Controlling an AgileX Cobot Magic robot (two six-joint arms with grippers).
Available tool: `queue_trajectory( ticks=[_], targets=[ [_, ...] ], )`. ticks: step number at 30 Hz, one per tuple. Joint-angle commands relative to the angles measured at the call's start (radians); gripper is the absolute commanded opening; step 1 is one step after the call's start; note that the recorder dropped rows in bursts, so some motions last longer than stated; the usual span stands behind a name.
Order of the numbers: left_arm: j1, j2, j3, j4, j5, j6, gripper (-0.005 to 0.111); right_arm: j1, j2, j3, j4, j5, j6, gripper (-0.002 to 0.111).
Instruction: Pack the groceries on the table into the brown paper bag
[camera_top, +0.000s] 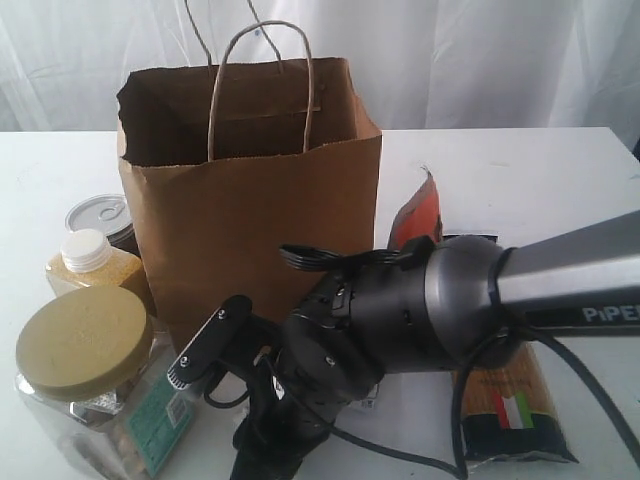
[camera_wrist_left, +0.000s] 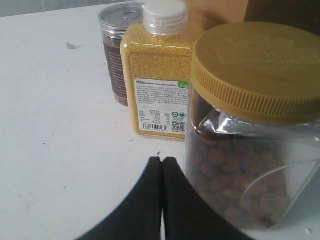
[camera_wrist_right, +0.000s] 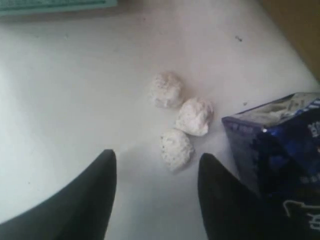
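The brown paper bag (camera_top: 250, 200) stands open and upright on the table (camera_top: 520, 170). To its left are a tin can (camera_top: 100, 215), a yellow white-capped bottle (camera_top: 88, 262) and a tan-lidded clear jar (camera_top: 85, 345). On the bag's right a brown-orange pouch (camera_top: 420, 212) and the spaghetti packet (camera_top: 515, 405) show behind my right arm (camera_top: 400, 310). My right gripper (camera_wrist_right: 157, 167) is open over bare tabletop, next to the blue-white carton (camera_wrist_right: 280, 145) and holding nothing. My left gripper (camera_wrist_left: 161, 160) is shut and empty, right beside the jar (camera_wrist_left: 255, 125), with the bottle (camera_wrist_left: 157, 75) and can (camera_wrist_left: 117, 55) beyond.
Three tiny white lumps (camera_wrist_right: 182, 120) lie just ahead of the right fingertips. The jar's teal label (camera_wrist_right: 55, 5) and the bag's wall (camera_wrist_right: 300, 30) border that patch. My right arm crosses the front of the exterior view and hides the table below the bag.
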Motion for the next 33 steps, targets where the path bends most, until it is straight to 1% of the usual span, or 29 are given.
queue_trajectory(
  ticks=[1,3,5,16,18,26,33],
  targets=[
    [0.004,-0.005,0.003,-0.006,-0.001,-0.008,0.0,-0.007,0.022,0.004,-0.02,-0.005,0.013,0.047],
    [0.004,-0.005,0.003,-0.006,-0.001,-0.008,0.0,-0.007,0.027,0.004,-0.02,-0.006,0.013,0.047],
    [0.004,-0.005,0.003,-0.006,-0.001,-0.008,0.0,-0.007,0.027,0.004,-0.02,-0.006,0.013,0.044],
    [0.004,-0.005,0.003,-0.006,-0.001,-0.008,0.0,-0.007,0.027,0.004,-0.026,-0.017,0.015,0.012],
    [0.004,-0.005,0.003,-0.006,-0.001,-0.008,0.0,-0.007,0.023,0.004,-0.026,-0.008,0.015,0.007],
    [0.004,-0.005,0.003,-0.006,-0.001,-0.008,0.0,-0.005,-0.059,0.004,-0.026,0.014,0.015,0.006],
    [0.004,-0.005,0.003,-0.006,-0.001,-0.008,0.0,-0.005,-0.114,0.004,-0.014,0.083,0.02,0.006]
  ],
)
